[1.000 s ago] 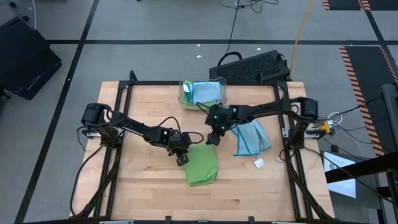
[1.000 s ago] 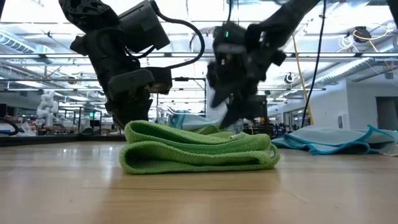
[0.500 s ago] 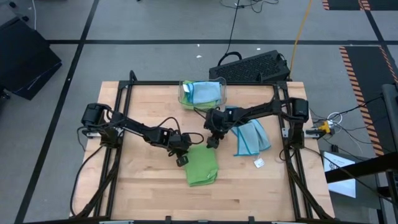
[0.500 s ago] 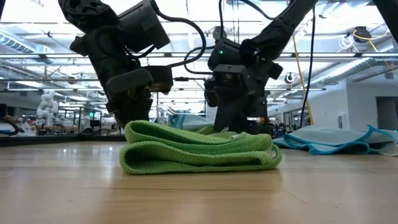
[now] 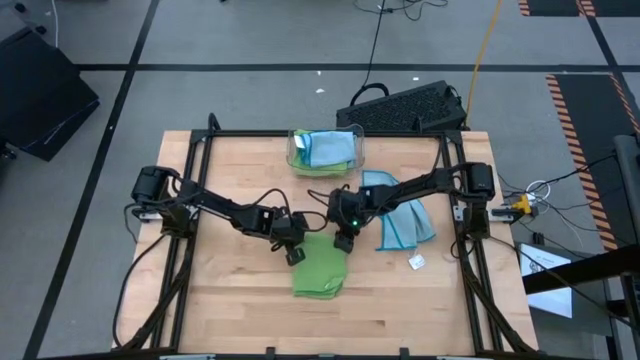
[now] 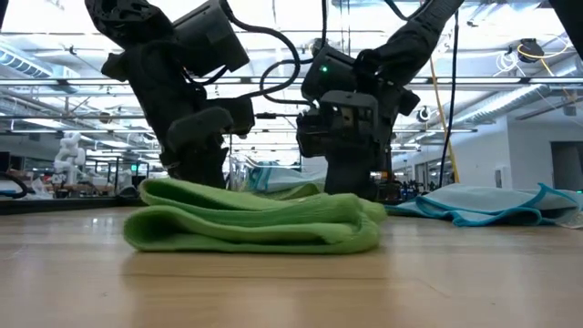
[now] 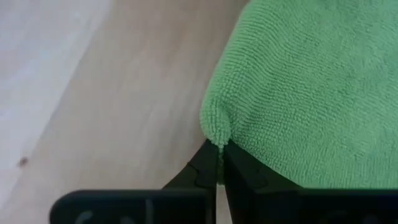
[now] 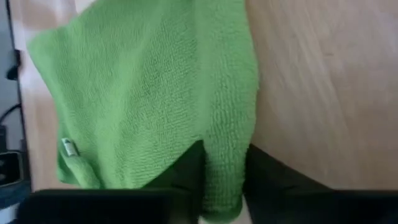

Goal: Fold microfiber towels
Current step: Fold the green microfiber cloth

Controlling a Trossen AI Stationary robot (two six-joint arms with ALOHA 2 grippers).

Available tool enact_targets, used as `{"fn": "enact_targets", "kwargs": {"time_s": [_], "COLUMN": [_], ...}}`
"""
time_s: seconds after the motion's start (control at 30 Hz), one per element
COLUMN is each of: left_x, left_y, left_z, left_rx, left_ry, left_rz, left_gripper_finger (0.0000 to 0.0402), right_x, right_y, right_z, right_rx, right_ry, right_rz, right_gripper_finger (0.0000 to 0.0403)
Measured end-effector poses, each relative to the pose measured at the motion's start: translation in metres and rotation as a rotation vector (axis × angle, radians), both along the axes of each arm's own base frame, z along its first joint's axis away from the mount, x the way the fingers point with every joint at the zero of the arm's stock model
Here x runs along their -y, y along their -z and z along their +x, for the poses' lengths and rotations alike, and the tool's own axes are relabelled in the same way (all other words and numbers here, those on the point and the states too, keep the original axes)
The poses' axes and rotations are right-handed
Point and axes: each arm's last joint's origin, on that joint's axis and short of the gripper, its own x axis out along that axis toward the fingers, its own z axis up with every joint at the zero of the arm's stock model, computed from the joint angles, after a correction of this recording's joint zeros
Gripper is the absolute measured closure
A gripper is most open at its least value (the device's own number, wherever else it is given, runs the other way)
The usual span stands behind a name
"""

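Note:
A lime green microfiber towel (image 5: 320, 270) lies folded in several layers on the wooden table (image 5: 230, 300); in the low view the towel (image 6: 255, 219) is a thick flat bundle. My left gripper (image 5: 292, 250) is shut on its far left corner. My right gripper (image 5: 343, 240) is closing on its far right edge. A light blue towel (image 5: 402, 215) lies spread to the right, behind my right arm. My left gripper pinches the towel's corner (image 7: 216, 127) between its two fingertips (image 7: 205, 168), slanting down from the table's left. The corner puckers into a small peak at the tips; the rest of the towel lies on the table. My right gripper has the towel's thick folded edge (image 8: 225, 155) between its two fingers (image 8: 189, 168), several layers together. It comes slanting down from the far right, and the towel rests on the table.
A clear bin (image 5: 325, 150) with blue and green cloths stands at the far edge. A black case (image 5: 405, 105) lies beyond the table. A small white tag (image 5: 416, 262) lies near the right frame rail. Bare wood shows along the near edge.
My right gripper has come down toward the near left onto the green towel's far right edge and is closing on it. The towel has slid a little toward the table's left, its layers shifting. My left gripper has kept its hold.

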Motion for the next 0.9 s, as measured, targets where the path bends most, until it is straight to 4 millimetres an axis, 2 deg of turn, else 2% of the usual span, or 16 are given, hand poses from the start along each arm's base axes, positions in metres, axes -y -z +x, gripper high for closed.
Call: {"fn": "enact_targets", "kwargs": {"time_s": [0.1,0.17,0.3,0.5,0.63,0.9], "left_x": [-0.001,-0.003,-0.006,-0.007,0.0,0.031], "left_y": [-0.008,-0.018,-0.034,-0.066,-0.08,-0.076], "left_z": [-0.001,-0.003,-0.008,-0.023,-0.03,-0.036], "left_rx": [0.032,0.065,0.095,0.154,0.198,0.18], "left_ry": [-0.025,-0.048,-0.057,-0.063,-0.039,0.061], "left_rz": [0.034,0.057,0.102,0.147,0.17,0.194], "left_gripper_finger": [0.0388,0.0395,0.0389,0.0394,0.039,0.0395], "right_x": [0.002,0.009,0.027,0.037,0.023,-0.021], "right_y": [0.001,0.001,-0.007,-0.047,-0.067,-0.066], "right_z": [0.0,0.0,-0.004,-0.011,-0.014,-0.01], "right_rx": [0.012,0.016,0.01,0.11,0.163,0.165], "right_ry": [-0.002,0.009,0.077,0.127,0.155,0.132], "right_rz": [-0.047,-0.058,-0.096,-0.198,-0.272,-0.379], "right_gripper_finger": [0.0371,0.0393,0.0392,0.0397,0.0399,0.0399]}}
